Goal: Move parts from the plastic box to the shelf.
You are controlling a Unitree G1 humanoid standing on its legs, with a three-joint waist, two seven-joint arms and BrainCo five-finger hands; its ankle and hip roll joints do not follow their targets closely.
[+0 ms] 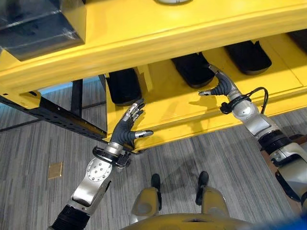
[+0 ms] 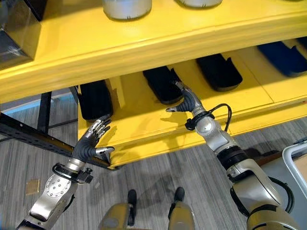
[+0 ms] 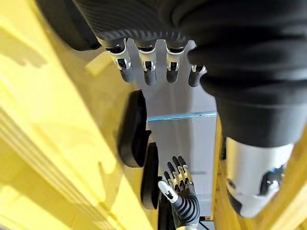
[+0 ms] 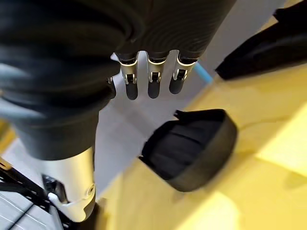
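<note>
Three black parts lie in a row on the lower deck of the yellow shelf [image 1: 168, 108]: a left part [image 1: 123, 86], a middle part [image 1: 193, 68] and a right part [image 1: 248, 56]. My left hand [image 1: 125, 130] is open at the deck's front left corner, just below the left part, holding nothing. My right hand [image 1: 221, 86] is open over the deck with its fingertips close beside the middle part [image 4: 192, 148]. Its straight fingers [image 4: 151, 76] grip nothing. Beyond my left fingers [image 3: 144, 67], the left wrist view shows two black parts [image 3: 132, 129] and the right hand [image 3: 180, 191].
The upper yellow shelf board [image 1: 144, 43] overhangs the deck and carries a dark box [image 1: 33, 26] and silver cylinders [image 2: 127, 7]. A dark blue part [image 2: 283, 57] lies further right. A black steel rail [image 1: 57, 117] runs to the left. A pale-rimmed box [image 2: 297, 163] stands at the right.
</note>
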